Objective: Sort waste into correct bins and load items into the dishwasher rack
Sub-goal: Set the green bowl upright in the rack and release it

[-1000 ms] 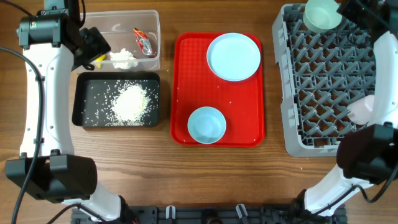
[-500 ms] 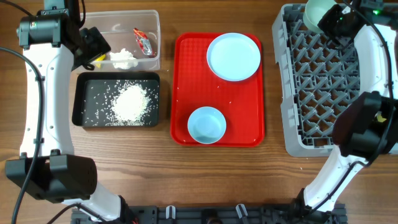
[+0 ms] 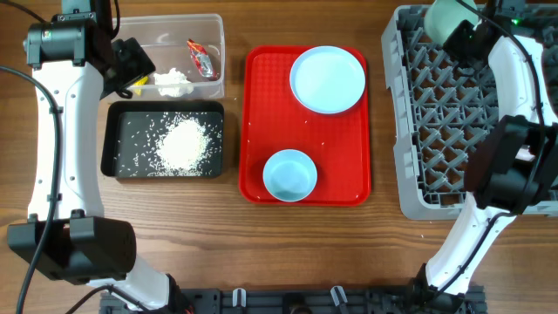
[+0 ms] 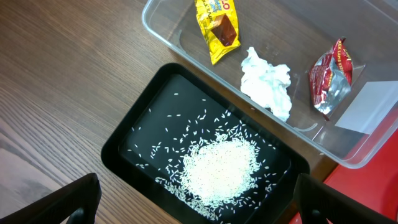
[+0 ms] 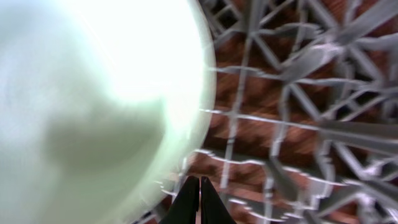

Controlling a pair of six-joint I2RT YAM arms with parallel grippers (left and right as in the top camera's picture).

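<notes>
right pincer [image 5: 194,184] now at upward-facing pale-green bowl [image 3: 443,17]

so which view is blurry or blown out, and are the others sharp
Right wrist: heavily blurred, the bowl washed out by glare, the rack smeared. Left wrist: sharp, single rice grains distinct. Overhead: sharp, evenly lit.

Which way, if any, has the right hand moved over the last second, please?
Yes; the right hand swung left over the dishwasher rack, reaching the pale-green bowl in its far-left corner.
</notes>
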